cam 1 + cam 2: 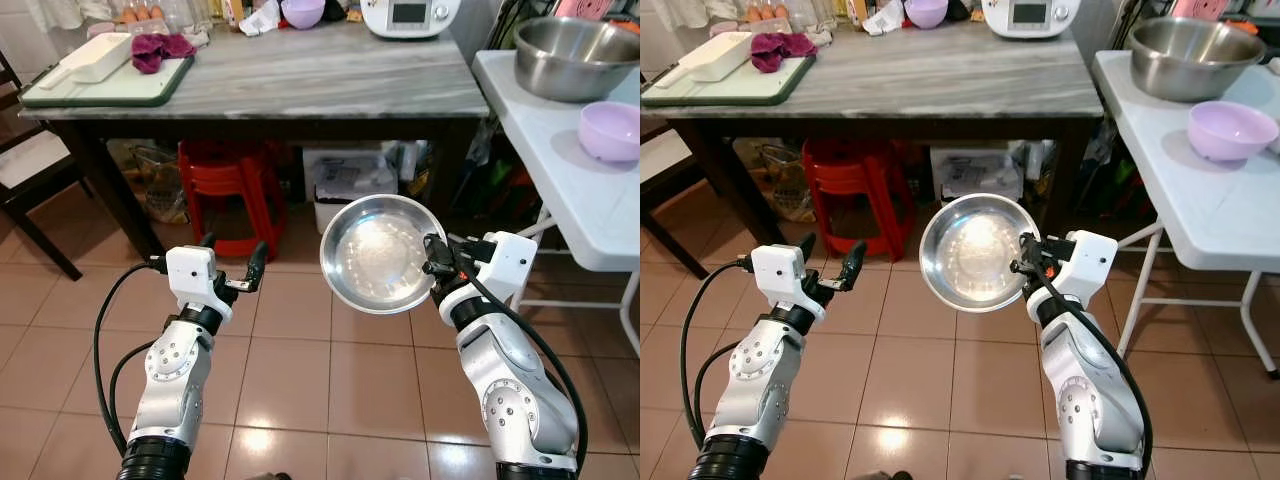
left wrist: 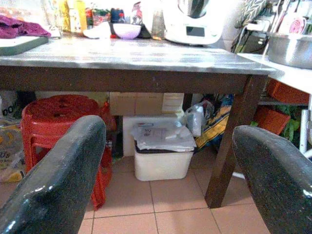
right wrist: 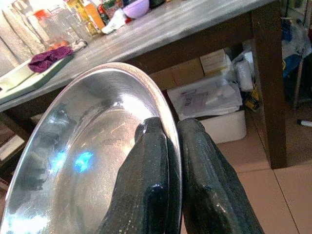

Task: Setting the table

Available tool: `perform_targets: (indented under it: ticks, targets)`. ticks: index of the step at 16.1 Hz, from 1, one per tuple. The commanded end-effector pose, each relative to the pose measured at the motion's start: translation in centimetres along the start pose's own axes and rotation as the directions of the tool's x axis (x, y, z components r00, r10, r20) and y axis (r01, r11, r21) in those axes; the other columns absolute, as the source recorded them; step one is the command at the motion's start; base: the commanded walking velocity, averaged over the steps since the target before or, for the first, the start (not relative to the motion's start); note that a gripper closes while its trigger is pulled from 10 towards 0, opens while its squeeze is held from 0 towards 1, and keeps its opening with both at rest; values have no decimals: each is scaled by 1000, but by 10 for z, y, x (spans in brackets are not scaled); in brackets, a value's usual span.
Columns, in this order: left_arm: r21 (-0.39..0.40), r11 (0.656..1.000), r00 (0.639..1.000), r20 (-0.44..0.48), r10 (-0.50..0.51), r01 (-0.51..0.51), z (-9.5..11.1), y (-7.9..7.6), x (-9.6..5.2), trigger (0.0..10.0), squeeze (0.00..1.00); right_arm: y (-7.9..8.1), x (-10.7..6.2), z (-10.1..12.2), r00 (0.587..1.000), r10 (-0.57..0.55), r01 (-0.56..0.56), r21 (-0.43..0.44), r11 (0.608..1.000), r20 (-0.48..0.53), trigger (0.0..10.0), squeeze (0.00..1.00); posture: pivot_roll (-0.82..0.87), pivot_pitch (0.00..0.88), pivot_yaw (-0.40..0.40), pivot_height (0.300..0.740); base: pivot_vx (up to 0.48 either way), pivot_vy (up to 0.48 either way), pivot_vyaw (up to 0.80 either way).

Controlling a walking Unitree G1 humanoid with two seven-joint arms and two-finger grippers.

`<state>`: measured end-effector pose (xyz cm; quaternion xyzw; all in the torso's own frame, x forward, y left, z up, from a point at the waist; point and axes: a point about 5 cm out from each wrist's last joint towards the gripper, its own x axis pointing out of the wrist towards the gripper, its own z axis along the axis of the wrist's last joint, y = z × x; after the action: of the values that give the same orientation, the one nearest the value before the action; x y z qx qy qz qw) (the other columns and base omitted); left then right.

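the right end effector (image 1: 432,262) pinches the rim of a steel bowl (image 1: 378,252), one finger inside and one outside, fingers closed on the thin edge. the bowl is held tilted almost on edge, its hollow facing the head camera, in the air above the tiled floor (image 1: 300,370) and in front of the near edge of the marble-topped bench (image 1: 320,75). the left end effector (image 1: 232,268) is raised beside it, apart from the bowl, its two fingers (image 2: 53,180) spread wide and holding nothing.

edges and room: open floor lies between the robot and the bench. under the bench stand red stools (image 1: 230,185) and a white bin (image 2: 163,156), so the space below the top is crowded. to the robot's right a white folding bench (image 1: 560,170) runs close beside the right arm; it carries a large steel mixing bowl (image 1: 575,55) and a lilac bowl (image 1: 612,130) near its edge. a dark chair (image 1: 30,190) stands at the far left.

on the marble top, the middle and near part is bare. a green tray (image 1: 110,85) with a white box (image 1: 95,55) and a purple cloth (image 1: 160,48) sits at the left end; a lilac bowl (image 1: 303,12) and a white appliance (image 1: 410,15) stand along the back.

view differences: the right wrist view shows the finger contact on the bowl's rim (image 3: 168,131) closely. the left wrist view shows the bench leg (image 2: 234,141) and the clutter under the bench between the open fingers.
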<state>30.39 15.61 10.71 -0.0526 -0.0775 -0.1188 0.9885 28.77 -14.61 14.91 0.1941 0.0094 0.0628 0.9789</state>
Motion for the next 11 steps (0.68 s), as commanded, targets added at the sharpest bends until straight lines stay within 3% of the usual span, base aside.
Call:
perform_targets:
  ticks: [1, 9, 11]
  targets:
    - [5, 1000, 1000, 5, -6, 6, 2, 1, 1, 10000, 0, 1, 0, -3, 1000, 4, -4, -5, 1000, -4, 10000, 0, -137, 105, 49, 740, 390, 0, 0]
    - [2, 1000, 1000, 9, -15, 15, 3, -1, 3, 10000, 0, 3, 3, -1, 1000, 5, -5, -20, 1000, 16, 10000, 0, -134, 102, 54, 740, 412, 0, 0]
    - [1, 1000, 1000, 10, -17, 17, 3, -2, 3, 10000, 0, 2, 3, -1, 1000, 0, 0, -20, 1000, 20, 10000, 0, -133, 102, 55, 740, 418, 0, 447]
